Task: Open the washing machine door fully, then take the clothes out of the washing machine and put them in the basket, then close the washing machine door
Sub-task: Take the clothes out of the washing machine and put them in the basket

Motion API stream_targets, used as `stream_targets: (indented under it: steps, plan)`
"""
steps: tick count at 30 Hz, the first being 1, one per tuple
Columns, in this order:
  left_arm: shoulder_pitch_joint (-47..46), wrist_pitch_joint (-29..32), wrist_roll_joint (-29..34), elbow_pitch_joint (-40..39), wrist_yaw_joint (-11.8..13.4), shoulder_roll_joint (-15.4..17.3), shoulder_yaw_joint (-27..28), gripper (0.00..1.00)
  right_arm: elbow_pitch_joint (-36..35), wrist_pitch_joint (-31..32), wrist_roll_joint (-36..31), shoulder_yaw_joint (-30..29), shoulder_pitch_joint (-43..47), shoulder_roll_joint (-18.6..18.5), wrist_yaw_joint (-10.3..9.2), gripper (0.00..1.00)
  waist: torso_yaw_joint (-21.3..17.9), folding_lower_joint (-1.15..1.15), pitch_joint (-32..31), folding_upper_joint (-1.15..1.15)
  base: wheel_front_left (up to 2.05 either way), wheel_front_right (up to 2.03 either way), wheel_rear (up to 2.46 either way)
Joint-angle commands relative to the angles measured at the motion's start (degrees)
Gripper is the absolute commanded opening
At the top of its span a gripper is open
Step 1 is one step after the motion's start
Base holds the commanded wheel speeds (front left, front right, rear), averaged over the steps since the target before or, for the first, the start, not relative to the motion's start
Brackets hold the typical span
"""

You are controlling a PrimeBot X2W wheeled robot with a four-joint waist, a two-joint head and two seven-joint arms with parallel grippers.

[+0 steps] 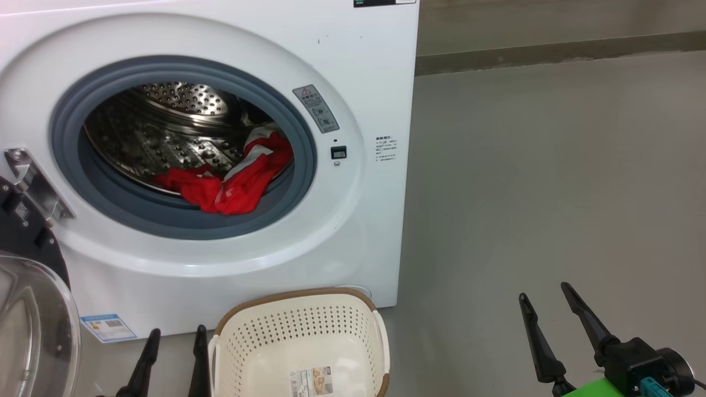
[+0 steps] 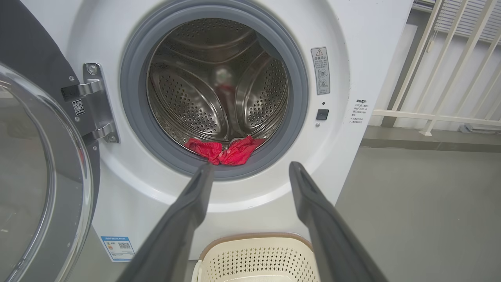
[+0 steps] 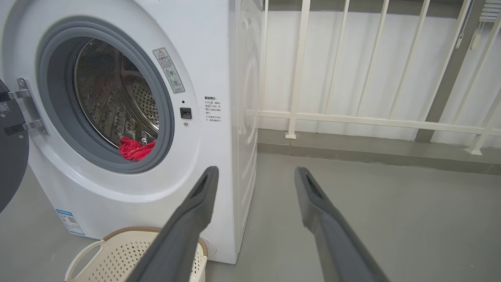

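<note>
The door hung open at my eight o'clock. My left gripper, at seven, had its fingers spread. The clothes lay in the washing machine, at five o'clock of its opening; the basket stood at six. My right gripper, at four, was spread too.

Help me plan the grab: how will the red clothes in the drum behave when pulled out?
The clothes look soft and crumpled, so probably floppy: they should sag and trail when lifted. Lying inside the grey ring, they may drag on its lip. Likely light, being thin fabric.
</note>
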Motion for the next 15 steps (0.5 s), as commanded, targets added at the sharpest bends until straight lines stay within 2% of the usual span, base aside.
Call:
stream_targets:
  steps: [1,15]
  plan:
    - [-2.3,0.0,-0.1,-1.5,0.4,0.5,1.7,1.0,-1.4,-0.4,0.0,1.2,-2.3,-0.5,0.35,1.0,0.1,0.0,0.1,0.0,0.0,0.0,0.0]
    - [-5.0,0.3,-0.9,-1.0,1.1,-0.1,0.8,1.0,-1.7,-0.4,1.3,1.4,-2.8,-0.5,0.35,1.0,1.0,0.0,2.2,0.0,0.0,0.0,0.0]
